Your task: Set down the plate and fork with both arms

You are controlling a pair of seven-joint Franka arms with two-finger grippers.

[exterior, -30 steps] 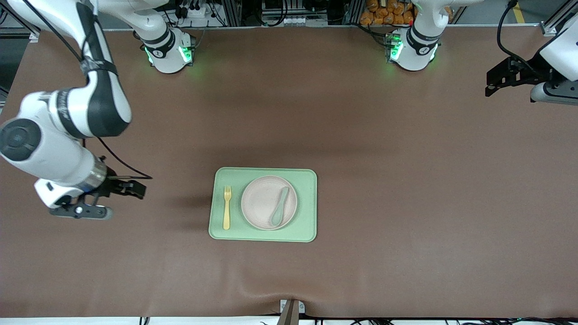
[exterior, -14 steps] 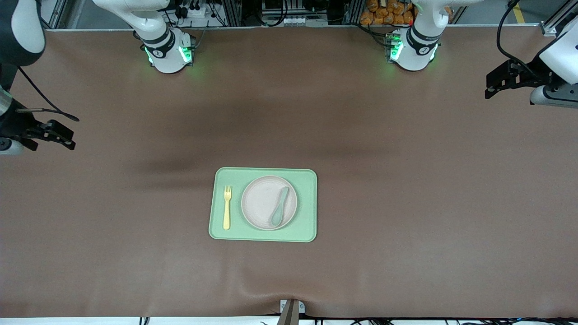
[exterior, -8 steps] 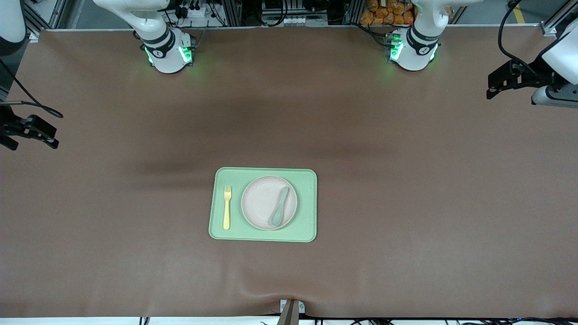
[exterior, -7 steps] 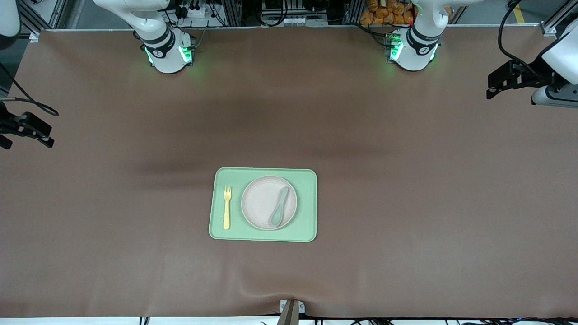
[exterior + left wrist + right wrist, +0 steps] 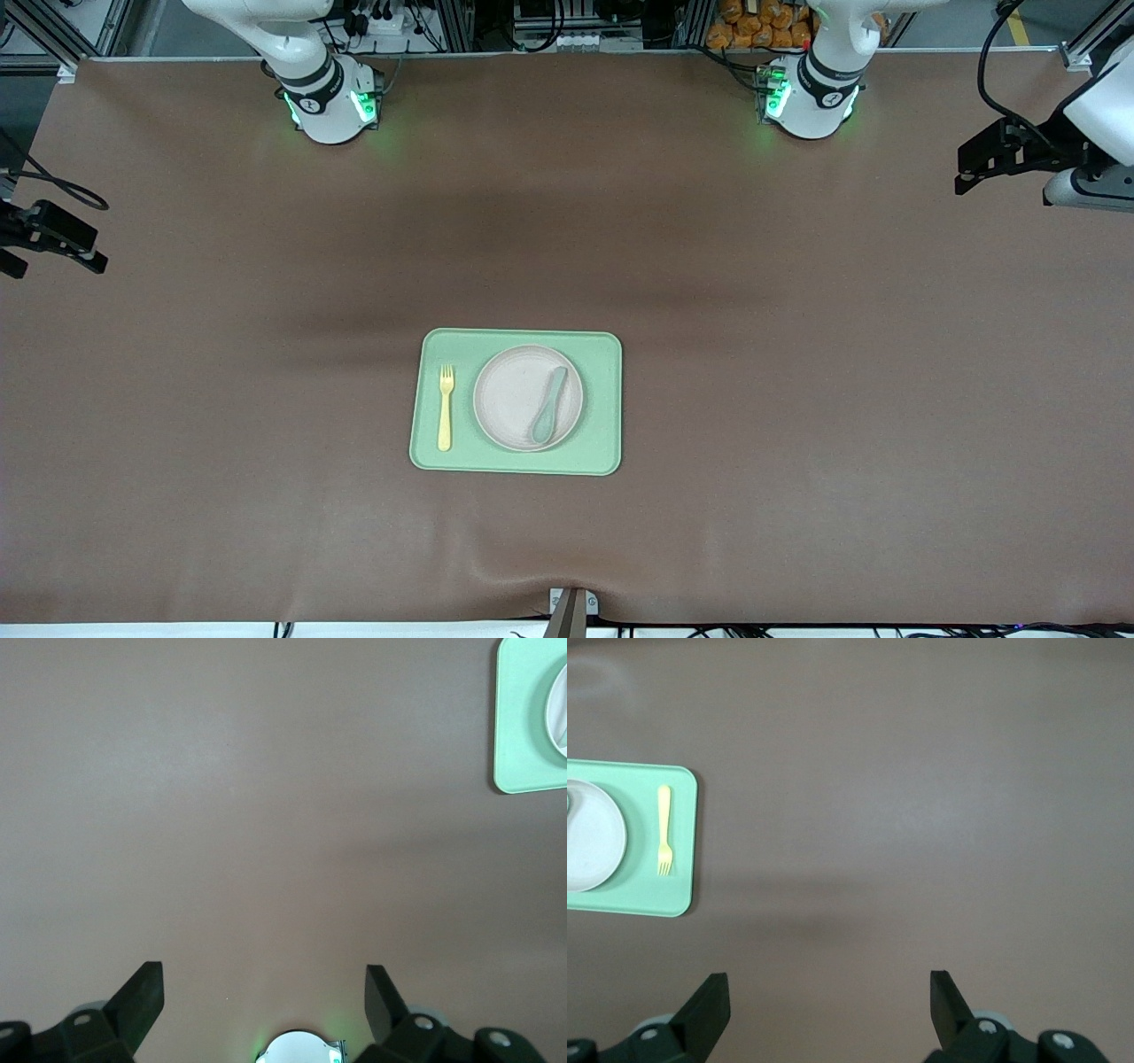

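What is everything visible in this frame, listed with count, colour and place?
tray: one, light green, rectangular, on the table's middle, nearer the front camera than the arm bases.
plate: one, off-white, round, on the tray.
fork: one, pale yellow, on the tray beside the plate, toward the right arm's end.
spoon: one, mint green, lying in the plate.
table: one, brown covering.
right claw: one, black, open, holding nothing, over the table edge at the right arm's end.
left claw: one, black, open, holding nothing, over the table at the left arm's end.
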